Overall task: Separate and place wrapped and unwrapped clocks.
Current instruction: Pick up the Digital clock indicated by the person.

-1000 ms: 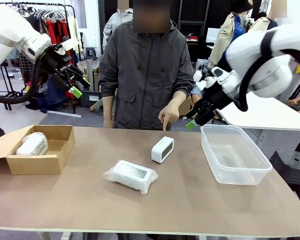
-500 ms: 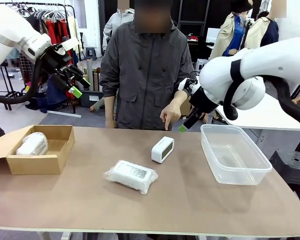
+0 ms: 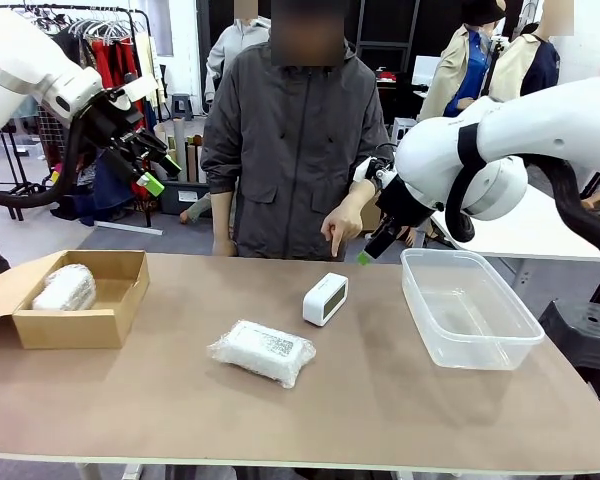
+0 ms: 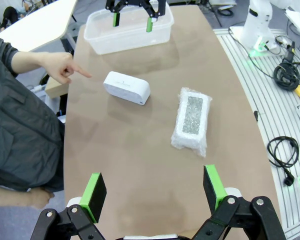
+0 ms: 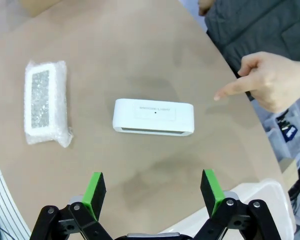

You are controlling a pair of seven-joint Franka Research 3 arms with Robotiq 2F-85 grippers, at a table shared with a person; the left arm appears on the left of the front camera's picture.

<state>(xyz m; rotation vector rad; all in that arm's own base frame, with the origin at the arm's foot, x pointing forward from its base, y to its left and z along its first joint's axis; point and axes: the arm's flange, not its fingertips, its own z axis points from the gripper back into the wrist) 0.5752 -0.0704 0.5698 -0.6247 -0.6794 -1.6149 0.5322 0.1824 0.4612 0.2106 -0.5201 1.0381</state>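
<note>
Gaping wide, left pincer and right pincer hang empty; print on bare clock possibly reads SNOOZE/LIGHT.

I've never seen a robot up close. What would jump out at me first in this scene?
The person's hand at the far side points down at a bare white clock in the middle of the table, and the right tool hangs open in the air near that hand, between the clock and a clear tub. Nearer the robot lies a flat wrapped bundle; a rounder wrapped bundle sits in the cardboard box at the left.
</note>
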